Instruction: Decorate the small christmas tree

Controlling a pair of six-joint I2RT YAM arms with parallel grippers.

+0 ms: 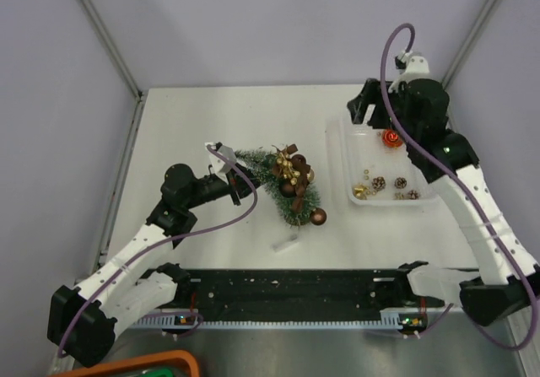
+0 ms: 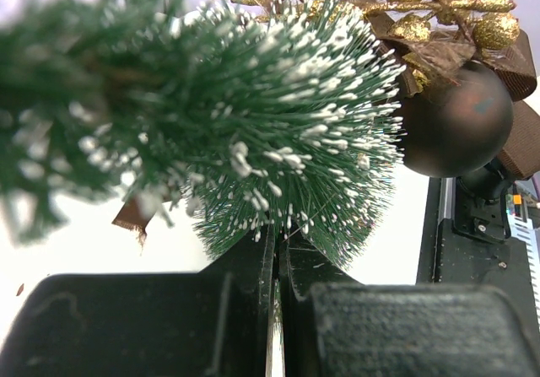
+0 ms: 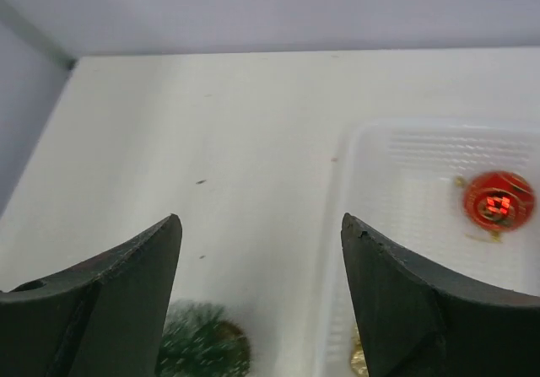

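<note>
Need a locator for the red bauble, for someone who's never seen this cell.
On the right of the white table sits a clear plastic tray. The red bauble lies alone toward its far end, away from the small gold and brown pieces near the front. It is the only red thing there.

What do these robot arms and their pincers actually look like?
The left arm and right arm are jointed, with white shells and black housings; a purple cable runs along each. The left gripper and right gripper each have two black wedge-shaped fingers.
</note>
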